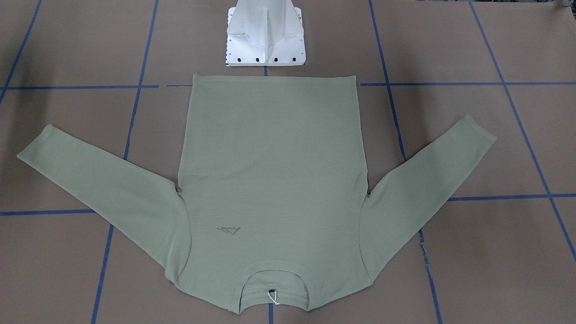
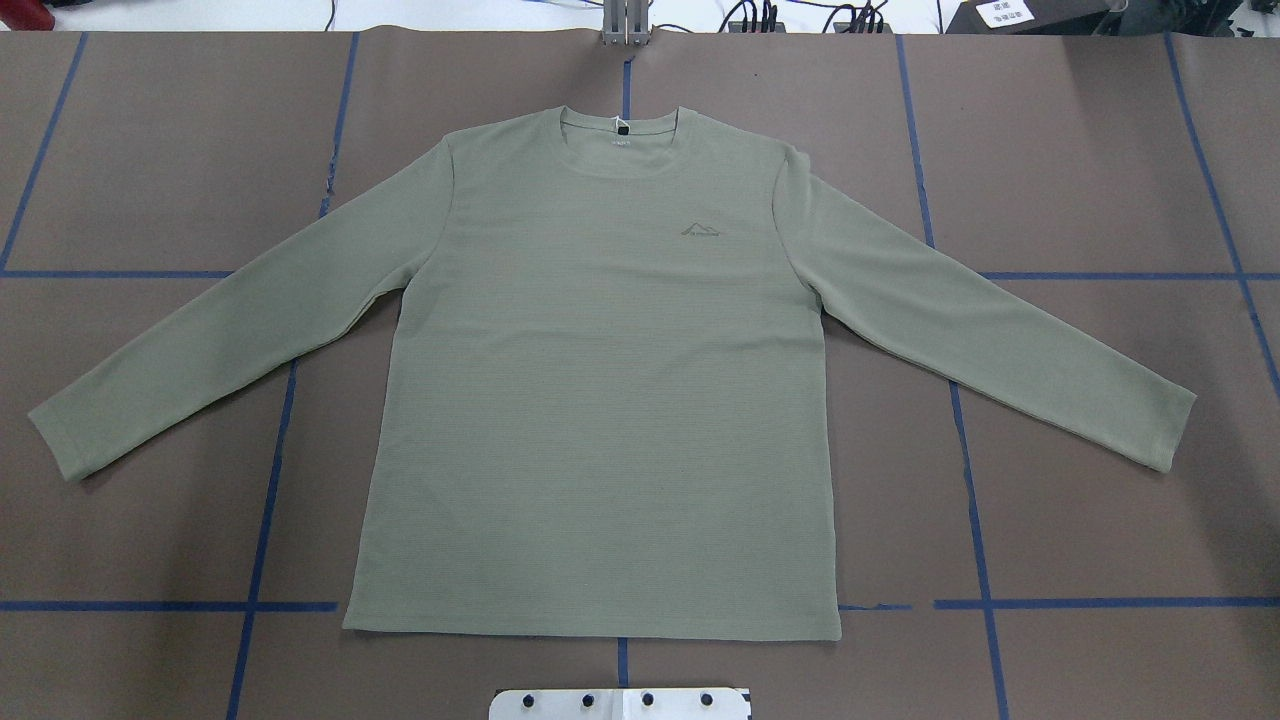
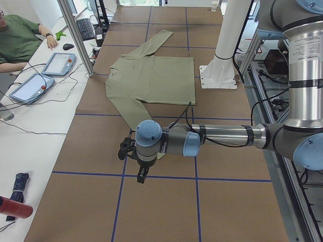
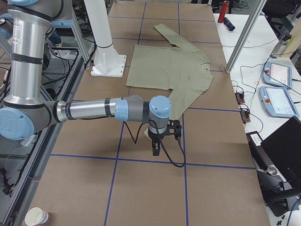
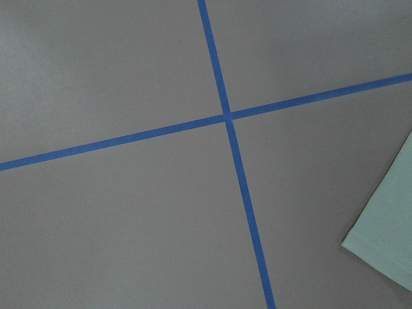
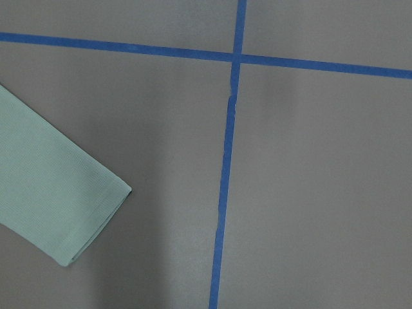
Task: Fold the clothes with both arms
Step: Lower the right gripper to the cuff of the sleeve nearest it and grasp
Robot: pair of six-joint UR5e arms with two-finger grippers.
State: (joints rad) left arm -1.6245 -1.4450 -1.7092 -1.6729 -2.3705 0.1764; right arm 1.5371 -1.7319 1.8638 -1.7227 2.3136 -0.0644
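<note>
The sage-green long-sleeved shirt [image 2: 600,400] lies flat and face up on the brown table, sleeves spread out and down, collar at the far side from the robot [image 1: 274,288]. My left arm reaches over the table beyond the left sleeve's end. Its black gripper [image 3: 143,174] points down above bare table, and I cannot tell whether it is open or shut. My right gripper [image 4: 156,149] hangs likewise just past the right sleeve; its state is unclear too. The left wrist view catches a sleeve cuff [image 5: 386,251] at its right edge, and the right wrist view another cuff [image 6: 64,206] at its left.
The white pedestal base [image 1: 265,36] stands just behind the shirt's hem. Blue tape lines [image 2: 270,470] grid the brown table. A person [image 3: 20,35] sits at a side bench with teach pendants [image 3: 58,63]. A paper cup [image 4: 36,216] stands near the table's corner.
</note>
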